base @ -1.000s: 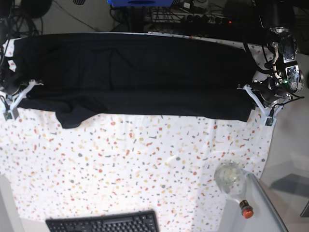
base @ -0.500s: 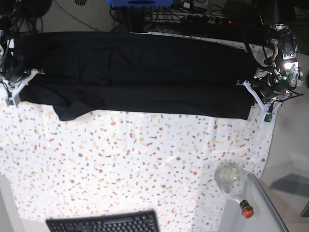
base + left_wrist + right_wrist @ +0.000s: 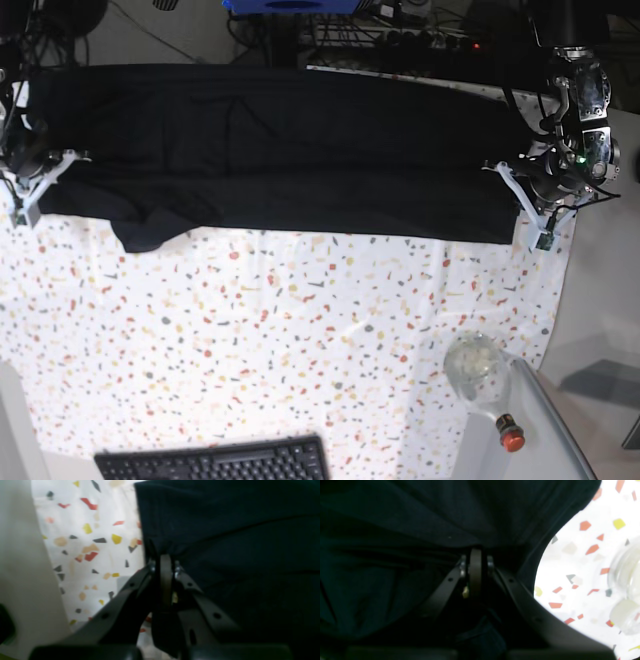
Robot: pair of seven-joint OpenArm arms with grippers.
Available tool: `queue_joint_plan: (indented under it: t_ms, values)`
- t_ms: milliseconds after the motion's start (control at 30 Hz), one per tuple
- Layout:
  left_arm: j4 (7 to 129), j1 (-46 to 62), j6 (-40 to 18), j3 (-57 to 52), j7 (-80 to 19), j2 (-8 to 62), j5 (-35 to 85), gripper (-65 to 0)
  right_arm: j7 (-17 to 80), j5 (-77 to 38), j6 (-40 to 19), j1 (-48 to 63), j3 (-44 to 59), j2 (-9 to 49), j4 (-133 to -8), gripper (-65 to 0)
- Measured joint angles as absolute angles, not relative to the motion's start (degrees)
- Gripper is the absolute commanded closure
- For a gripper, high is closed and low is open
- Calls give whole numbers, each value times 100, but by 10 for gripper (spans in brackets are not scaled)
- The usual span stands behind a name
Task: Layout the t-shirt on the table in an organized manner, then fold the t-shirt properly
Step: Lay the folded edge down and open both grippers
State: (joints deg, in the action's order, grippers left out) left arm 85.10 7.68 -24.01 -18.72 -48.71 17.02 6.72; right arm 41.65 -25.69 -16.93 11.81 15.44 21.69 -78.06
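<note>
The t-shirt (image 3: 280,150) lies stretched as a long dark band across the far side of the table (image 3: 300,340), one lengthwise fold already in it, with a loose flap hanging lower near the base view's left end. We hold it at both ends. Our left gripper (image 3: 163,562) pinches the hem edge at the base view's right, jaws pressed together on the cloth, speckled tablecloth showing just beside the fabric edge. Our right gripper (image 3: 475,560) sits at the opposite end, buried in dark folds; its jaws look close together on the shirt in the wrist view, but we cannot tell for certain whether they are gripping or beginning to let go.

We judge the step in hand to be setting the folded edge down and releasing. To do it well, we should keep the band taut between both ends until it rests flat, lower both sides evenly so the long edge stays straight, and open the jaws only when the cloth lies on the table. The drooping flap on our right side will want smoothing or tucking before the next fold. A glass bottle (image 3: 478,372) and a keyboard (image 3: 215,462) sit well apart, near the front edge
</note>
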Motion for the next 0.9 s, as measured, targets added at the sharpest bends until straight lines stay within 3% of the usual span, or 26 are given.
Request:
queue_joint_plan:
  t_ms: [67,133,233,400,600,767,833,900]
  values:
    - [8613,781,-2401,-1883,-4875,1702,668,-112,4174,-2578,-1691,1232,1850,2099,-8034,-347]
    - [8803,784,-2401,-1896,-4884,1699,681,-240,4185,-2519,-1669,1310,2167,2058,-8309,-435]
    - [9094,851,-2403,-2182,-4836,1656,753,-375,4379,-2539,-1643,1428,2445,1984,-8814,-429]
    - [9524,954,-2399,-2443,-4910,1671,692,-479,4654,-2545,-1651,1422,2558,1984,-9526,-408]
    - [9618,1039,-2401,-2786,-4895,1673,690,-489,5085,-2543,-1651,1417,2563,1970,-9712,-402]
    - [9627,1131,-2403,-3033,-4869,1651,764,-469,4779,-2545,-1651,1354,2521,1737,-9710,-410]
    - [9633,1227,-2401,-3151,-4871,1658,740,-385,4764,-2526,-1649,1098,2344,1712,-9627,-410]
    - [9614,1317,-2401,-3232,-4875,1640,716,-201,4816,-2526,-1629,725,1898,1778,-9474,-410]
